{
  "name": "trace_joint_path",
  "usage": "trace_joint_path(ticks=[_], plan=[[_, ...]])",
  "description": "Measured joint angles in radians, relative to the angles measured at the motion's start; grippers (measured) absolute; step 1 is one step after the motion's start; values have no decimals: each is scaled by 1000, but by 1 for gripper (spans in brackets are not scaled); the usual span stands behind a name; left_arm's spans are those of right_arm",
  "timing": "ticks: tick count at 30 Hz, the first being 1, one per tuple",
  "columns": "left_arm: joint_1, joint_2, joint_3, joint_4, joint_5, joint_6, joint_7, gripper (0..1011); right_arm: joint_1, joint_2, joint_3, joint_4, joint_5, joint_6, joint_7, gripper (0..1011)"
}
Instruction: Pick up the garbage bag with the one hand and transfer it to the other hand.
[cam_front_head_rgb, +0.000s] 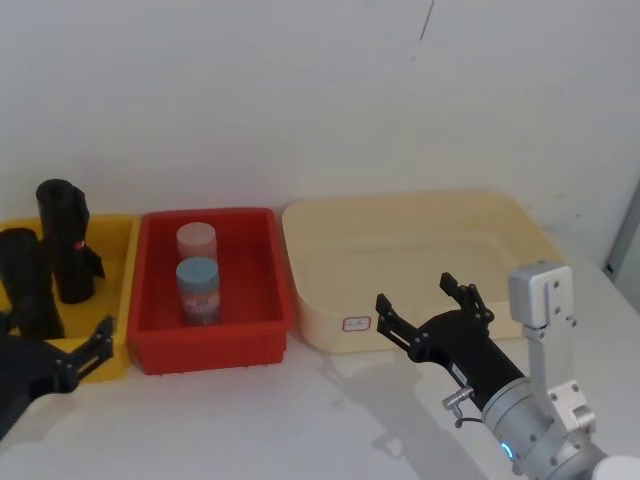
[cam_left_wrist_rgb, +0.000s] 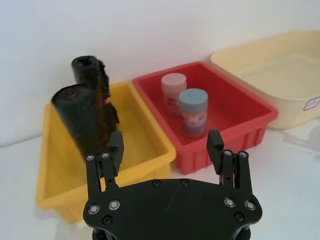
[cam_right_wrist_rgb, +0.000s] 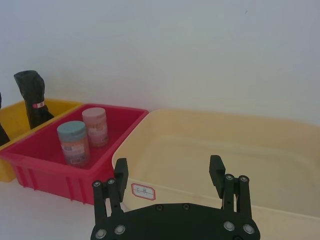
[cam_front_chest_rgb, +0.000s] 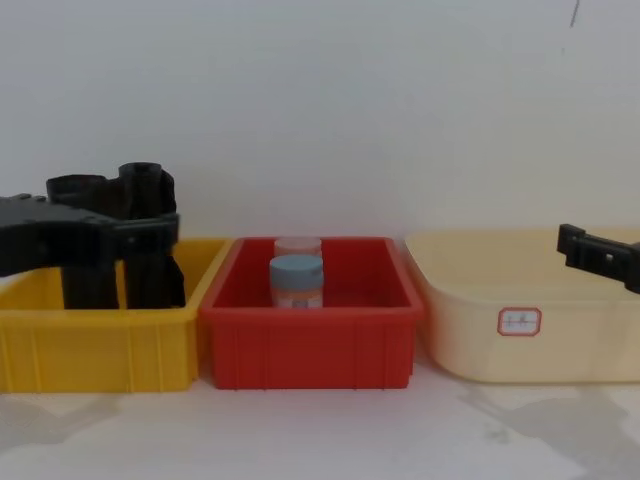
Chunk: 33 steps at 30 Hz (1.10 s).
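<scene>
Counter (cam_front_head_rgb: 300, 420), white, set against a plain white wall (cam_front_head_rgb: 300, 100). Containers, three, in a row along the far edge: yellow bin (cam_front_head_rgb: 118, 262) toward the left edge, red bin (cam_front_head_rgb: 210, 350) in the middle, cream tub (cam_front_head_rgb: 325, 335) toward the right edge; the tub's small label (cam_front_head_rgb: 357, 323) is unreadable. Black rolls, two, both upright in the yellow bin: the garbage bag (cam_front_head_rgb: 28, 280) nearer and leftmost, the red-marked roll (cam_front_head_rgb: 62, 240) just behind it; contact between them cannot be told. In the chest view the bin wall hides their bases. Jars, two, in the red bin: pink-capped jar (cam_front_head_rgb: 196, 243), blue-capped jar (cam_front_head_rgb: 198, 290), labels illegible. Grippers, two: left gripper (cam_left_wrist_rgb: 165, 145) before the yellow bin near the counter's near left corner, fingers apart, empty; right gripper (cam_front_head_rgb: 415, 292) before the tub, fingers apart, empty.
</scene>
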Motion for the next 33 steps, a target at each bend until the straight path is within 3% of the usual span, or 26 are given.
trace_joint_path(ticks=[16,23,33], plan=[[-5,60,-92,38,-32,55,-47,1000,0,0,0,0,0,0,0,1001],[-43,67,-99,74,-33,58,-74,1001,0,0,0,0,0,0,0,1000],[-157,57,-73,188,-22,58,-127,1001,0,0,0,0,0,0,0,1001]])
